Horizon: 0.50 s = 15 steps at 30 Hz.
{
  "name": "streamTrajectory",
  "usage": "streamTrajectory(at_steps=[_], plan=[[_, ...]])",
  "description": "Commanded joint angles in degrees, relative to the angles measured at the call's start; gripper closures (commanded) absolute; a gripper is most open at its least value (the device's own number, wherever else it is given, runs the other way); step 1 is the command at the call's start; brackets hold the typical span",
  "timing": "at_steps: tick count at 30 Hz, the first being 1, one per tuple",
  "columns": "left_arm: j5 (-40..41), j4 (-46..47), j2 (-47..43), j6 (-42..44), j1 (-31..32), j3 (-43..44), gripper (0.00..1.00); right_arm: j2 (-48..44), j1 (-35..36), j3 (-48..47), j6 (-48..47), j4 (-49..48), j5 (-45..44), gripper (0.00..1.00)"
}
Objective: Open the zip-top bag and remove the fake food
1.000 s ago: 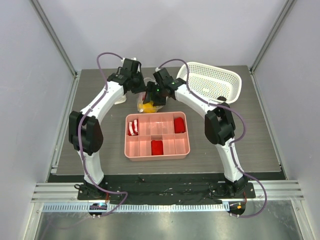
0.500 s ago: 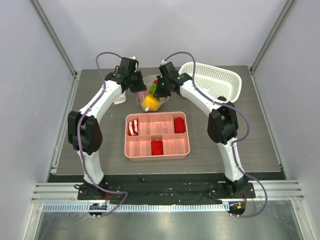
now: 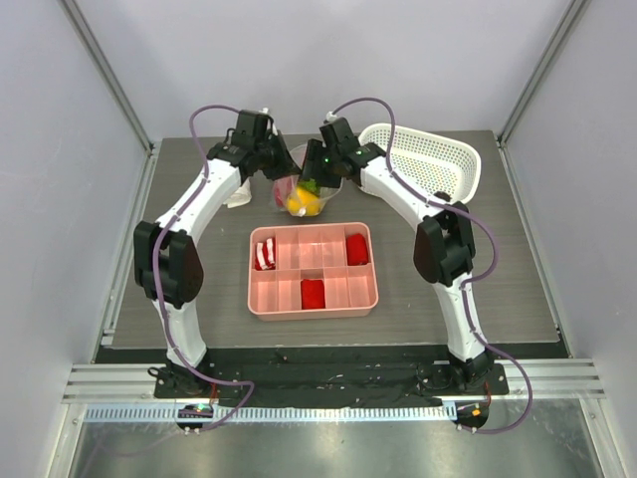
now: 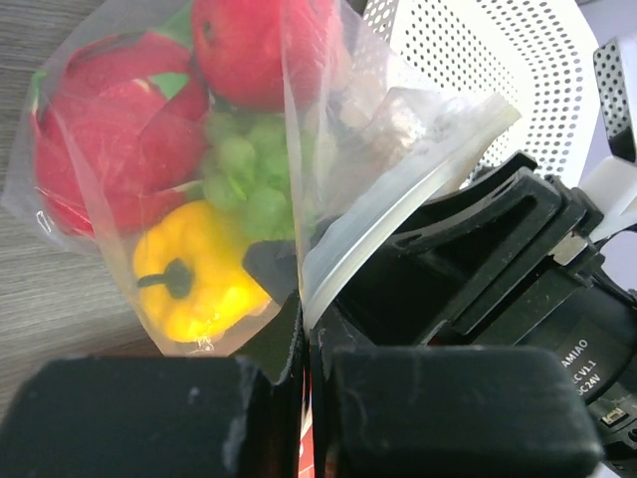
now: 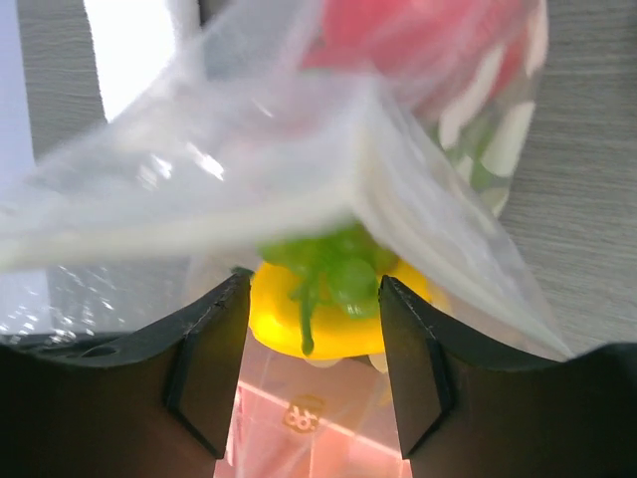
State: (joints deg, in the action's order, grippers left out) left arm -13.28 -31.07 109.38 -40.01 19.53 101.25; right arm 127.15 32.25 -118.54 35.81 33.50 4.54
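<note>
Two grippers are meeting over the far middle of the table (image 3: 498, 279) in the top view. The left gripper (image 3: 282, 171) and the right gripper (image 3: 312, 179) are flanking the zip-top bag (image 3: 304, 191), which is sitting between them, just beyond the pink tray (image 3: 251, 284) and to the left of the white basket (image 3: 438, 179). The fake food (image 3: 302, 204) is showing as a yellow and red lump in the bag's near end.

In the left wrist view, the left gripper's fingers (image 4: 149, 418) are pressing together, pinching a fold of the bag's clear film between them. The food is lying inside the bag: red round pieces (image 4: 109, 139), a bunch of green grapes and a yellow pepper (image 4: 194, 274). The zip strip (image 4: 398, 219) is running up and to the right from the pinch, draping over the black body of the right gripper.

In the right wrist view, the right gripper's fingers (image 5: 209, 368) are standing apart with a gap between them. Their tips are reaching into the bag's open mouth, and the pepper and green grapes are showing uncovered in the gap. Whether these fingers are gripping any of the film, I cannot tell.
</note>
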Motion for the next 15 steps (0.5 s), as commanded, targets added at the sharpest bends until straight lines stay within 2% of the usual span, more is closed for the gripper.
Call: streamTrajectory(at_steps=[1, 10, 15], plan=[[-2.19, 3.21, -0.93, -1.47, -0.02, 0.7, 1.0, 1.86, 0.36, -5.9, -0.57, -3.7, 1.09, 0.41], [-1.75, 3.3, -1.89, -1.12, 0.07, -0.62, 1.0, 5.3, -0.17, -6.0, -2.59, -4.05, -0.75, 0.51], [-0.53, 2.86, -1.72, -0.77, -0.02, -0.53, 1.0, 4.34, -0.17, -7.84, -3.82, -3.18, -0.58, 0.75]])
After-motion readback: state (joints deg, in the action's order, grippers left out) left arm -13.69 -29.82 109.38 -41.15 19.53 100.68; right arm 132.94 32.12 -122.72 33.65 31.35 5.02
